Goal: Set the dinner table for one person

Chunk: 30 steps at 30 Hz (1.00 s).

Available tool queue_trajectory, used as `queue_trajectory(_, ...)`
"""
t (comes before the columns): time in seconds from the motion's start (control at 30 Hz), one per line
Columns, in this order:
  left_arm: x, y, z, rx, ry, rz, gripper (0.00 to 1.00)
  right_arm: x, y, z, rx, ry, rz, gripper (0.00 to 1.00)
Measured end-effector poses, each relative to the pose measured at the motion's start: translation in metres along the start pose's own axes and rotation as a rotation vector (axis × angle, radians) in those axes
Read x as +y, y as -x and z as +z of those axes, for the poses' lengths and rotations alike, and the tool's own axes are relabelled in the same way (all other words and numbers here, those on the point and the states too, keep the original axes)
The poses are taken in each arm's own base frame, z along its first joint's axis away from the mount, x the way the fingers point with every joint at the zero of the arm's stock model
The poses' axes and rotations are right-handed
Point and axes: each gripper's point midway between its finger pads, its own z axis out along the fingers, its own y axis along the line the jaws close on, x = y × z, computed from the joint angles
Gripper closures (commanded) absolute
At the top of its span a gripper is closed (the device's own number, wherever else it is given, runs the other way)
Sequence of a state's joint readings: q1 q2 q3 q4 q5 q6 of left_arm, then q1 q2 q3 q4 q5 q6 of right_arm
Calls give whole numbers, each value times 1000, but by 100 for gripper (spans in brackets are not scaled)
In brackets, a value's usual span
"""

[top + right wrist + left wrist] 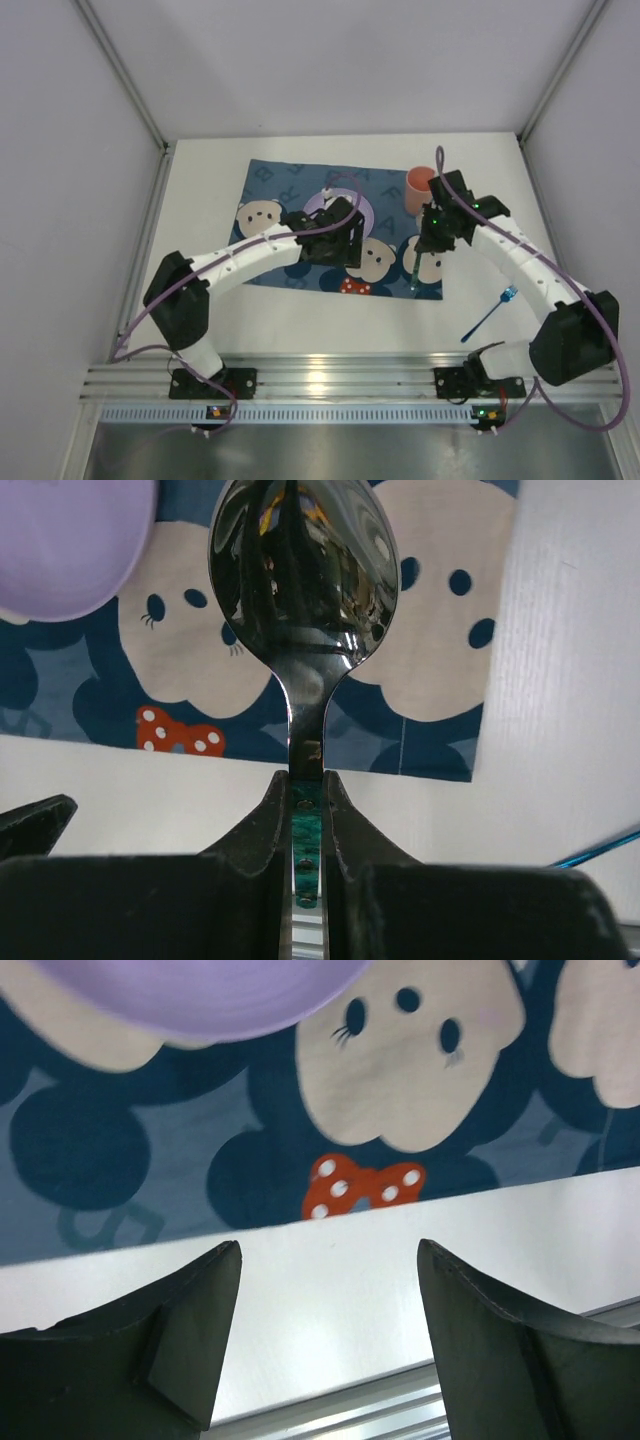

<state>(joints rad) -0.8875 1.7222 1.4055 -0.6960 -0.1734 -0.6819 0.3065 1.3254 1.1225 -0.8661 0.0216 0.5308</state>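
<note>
The white dinner table (200,200) carries a dark-blue cartoon-mouse placemat (270,185). A lilac plate (362,210) lies on the mat, partly hidden by my left gripper (335,240). That gripper is open and empty above the mat's near edge (328,1260), with the plate (200,995) just beyond it. My right gripper (435,235) is shut on a green-handled metal spoon (415,268) and holds it over the mat's right end. In the right wrist view the spoon's bowl (303,570) sticks out past the closed gripper (305,785).
A coral cup (420,188) stands on the mat's far right corner, close behind my right gripper. A blue-handled utensil (490,312) lies on the bare table to the right of the mat, also in the right wrist view (600,848). The ribbed aluminium rail (330,385) runs along the near edge.
</note>
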Motion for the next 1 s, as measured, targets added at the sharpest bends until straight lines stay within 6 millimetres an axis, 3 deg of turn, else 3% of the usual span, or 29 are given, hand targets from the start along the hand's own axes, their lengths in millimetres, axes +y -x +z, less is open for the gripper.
queue_trajectory(0.13,29,-18,-21,-5,51,-46,23,32,-9,12,38,13,-98,100)
queue_trajectory(0.3,52,-26,-61,-81,43,-140,22,35,-13,50,122,-56,-140,100)
queue_trajectory(0.43,69,-35,-82,-124,46,-204,22,38,-10,79,172,-101,-159,100)
queue_trajectory(0.7,96,-52,-97,-139,106,-267,22,56,13,115,173,-111,-181,100)
queue_trajectory(0.9,101,-53,-97,-144,127,-269,22,62,19,137,168,-119,-188,72)
queue_trajectory(1.0,102,-54,-94,-135,139,-258,22,59,16,141,182,-129,-192,71)
